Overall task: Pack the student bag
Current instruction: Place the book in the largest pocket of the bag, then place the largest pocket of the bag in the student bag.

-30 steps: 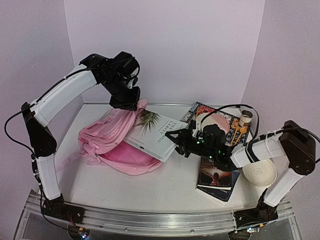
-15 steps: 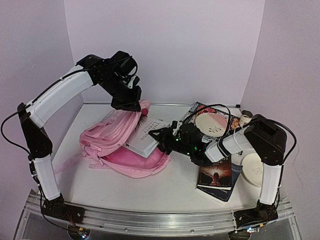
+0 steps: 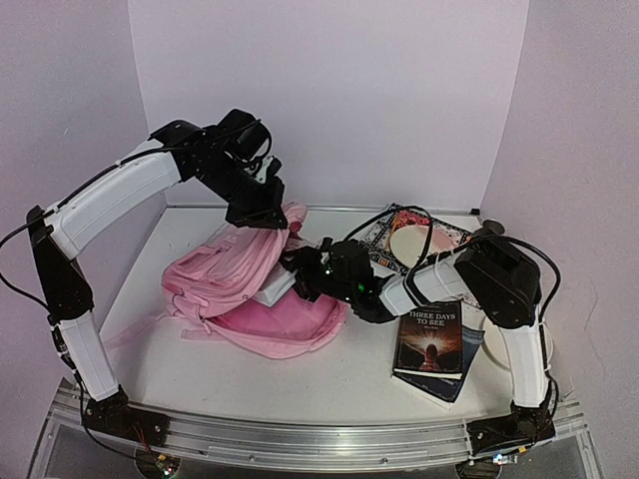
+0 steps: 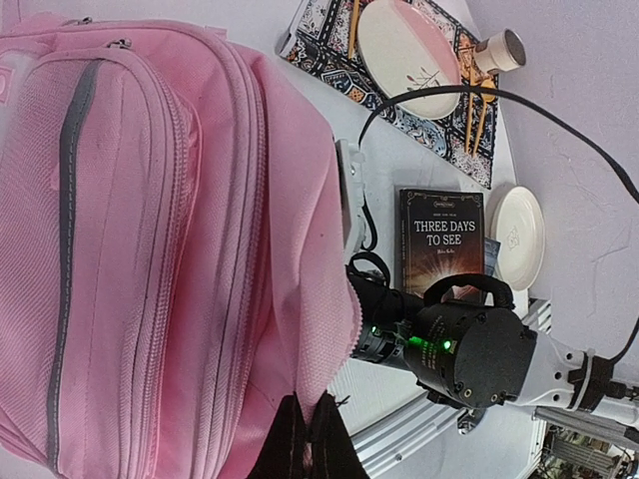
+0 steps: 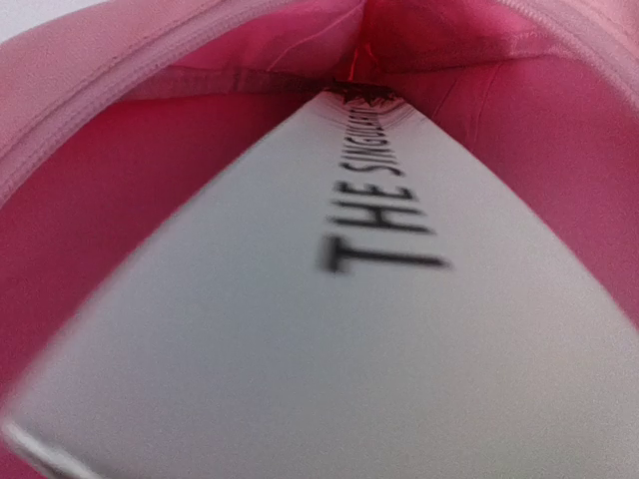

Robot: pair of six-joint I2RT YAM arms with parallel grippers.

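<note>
student bag point(image 3: 215, 279) — soft pink fabric, zip-seamed

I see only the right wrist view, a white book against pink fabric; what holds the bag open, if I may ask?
Observer: The left end effector pinches the student bag's top edge and holds it raised.
Operator: Thank you. How far in is the book?
Observer: Only one corner of the white book shows outside the opening.
Operator: What lies outside?
Observer: A dark book, Three Days to See, flat on the table.
</note>
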